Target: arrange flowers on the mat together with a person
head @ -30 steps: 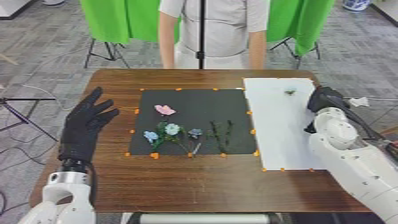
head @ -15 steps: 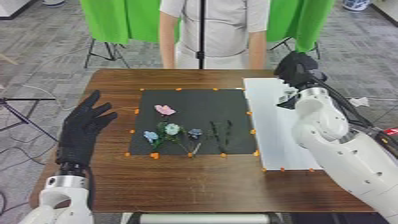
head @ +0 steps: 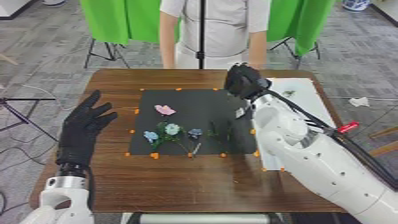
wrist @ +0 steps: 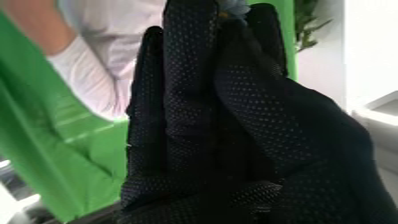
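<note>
In the head view, my right hand [head: 243, 81] is above the far right corner of the black mat [head: 182, 104], fingers extended. The right wrist view has this hand [wrist: 191, 107] with straight fingers and a small pale blue thing [wrist: 234, 7] by their tips; whether it is held is unclear. My left hand [head: 82, 125] is open left of the mat. On the mat lie a pink flower [head: 164, 109], a light blue flower [head: 151, 135], a white flower [head: 172, 128], a grey-blue flower [head: 195, 133] and green stems [head: 213, 131]. A small dark green sprig [head: 289, 93] lies on the white sheet [head: 302, 107].
Orange pieces [head: 155, 155] line the mat's edges on the brown table [head: 178, 185]. A person [head: 218, 35] stands beyond the table behind a thin black pole [head: 202, 40]. Green cloths [head: 111, 20] hang behind them. My right forearm crosses the white sheet.
My right hand has swung from the right edge of the white sheet, past its far end, leftward to the mat's far corner. The left arm and the flowers on the mat stay put.
</note>
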Action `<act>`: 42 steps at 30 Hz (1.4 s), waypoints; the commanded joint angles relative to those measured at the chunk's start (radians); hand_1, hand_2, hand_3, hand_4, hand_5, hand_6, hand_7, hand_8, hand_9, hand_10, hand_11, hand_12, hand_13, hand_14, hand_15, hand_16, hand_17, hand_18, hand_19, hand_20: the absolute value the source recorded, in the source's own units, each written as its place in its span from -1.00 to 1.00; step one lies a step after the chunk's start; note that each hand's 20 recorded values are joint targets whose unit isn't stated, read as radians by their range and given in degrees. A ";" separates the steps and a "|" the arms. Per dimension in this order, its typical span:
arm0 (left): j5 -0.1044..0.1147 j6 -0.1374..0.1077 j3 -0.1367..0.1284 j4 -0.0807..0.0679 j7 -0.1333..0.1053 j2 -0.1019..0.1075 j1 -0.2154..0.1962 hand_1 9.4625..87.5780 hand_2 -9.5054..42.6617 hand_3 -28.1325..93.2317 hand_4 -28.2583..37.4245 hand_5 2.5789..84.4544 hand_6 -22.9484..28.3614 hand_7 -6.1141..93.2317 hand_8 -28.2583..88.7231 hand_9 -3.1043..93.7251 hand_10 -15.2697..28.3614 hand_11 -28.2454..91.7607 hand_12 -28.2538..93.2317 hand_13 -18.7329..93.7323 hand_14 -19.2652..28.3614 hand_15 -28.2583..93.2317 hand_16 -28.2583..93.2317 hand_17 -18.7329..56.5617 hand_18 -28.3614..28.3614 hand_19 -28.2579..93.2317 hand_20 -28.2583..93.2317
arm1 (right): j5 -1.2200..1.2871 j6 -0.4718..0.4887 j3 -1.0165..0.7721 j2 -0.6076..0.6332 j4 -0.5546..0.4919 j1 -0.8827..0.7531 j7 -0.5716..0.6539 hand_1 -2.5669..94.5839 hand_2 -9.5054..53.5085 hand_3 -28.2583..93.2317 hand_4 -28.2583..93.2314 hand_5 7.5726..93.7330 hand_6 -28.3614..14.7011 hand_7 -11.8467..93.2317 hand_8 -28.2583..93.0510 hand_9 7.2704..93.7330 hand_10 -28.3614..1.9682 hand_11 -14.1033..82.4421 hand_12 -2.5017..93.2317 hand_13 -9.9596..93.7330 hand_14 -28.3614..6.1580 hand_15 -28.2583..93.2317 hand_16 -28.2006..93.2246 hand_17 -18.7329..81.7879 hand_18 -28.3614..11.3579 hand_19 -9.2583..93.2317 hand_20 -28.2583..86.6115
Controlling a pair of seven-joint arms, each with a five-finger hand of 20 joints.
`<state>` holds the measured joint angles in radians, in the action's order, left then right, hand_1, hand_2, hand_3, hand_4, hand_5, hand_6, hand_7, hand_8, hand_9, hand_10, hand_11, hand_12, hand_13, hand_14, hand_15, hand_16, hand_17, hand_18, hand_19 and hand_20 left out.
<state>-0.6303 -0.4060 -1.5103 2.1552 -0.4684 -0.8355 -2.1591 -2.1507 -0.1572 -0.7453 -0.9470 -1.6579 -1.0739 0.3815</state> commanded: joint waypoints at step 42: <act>-0.024 0.009 -0.006 -0.002 0.054 -0.025 0.002 -0.58 -0.35 0.75 -0.93 -0.17 0.12 -0.65 -0.67 -0.17 0.54 -0.12 -0.38 -0.14 0.99 0.39 -0.70 -0.68 0.94 0.33 -0.18 | -0.150 0.141 -0.015 -0.043 -0.078 -0.127 0.038 0.14 -1.00 0.67 -1.00 0.43 0.53 -0.46 -0.65 0.30 0.13 -0.31 -0.65 0.51 0.45 0.30 -0.09 0.01 -0.34 0.75 -0.18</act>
<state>-0.6475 -0.4014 -1.5096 2.1496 -0.4277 -0.8509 -2.1316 -2.2788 -0.0262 -0.7338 -1.0101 -1.6808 -1.1951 0.4184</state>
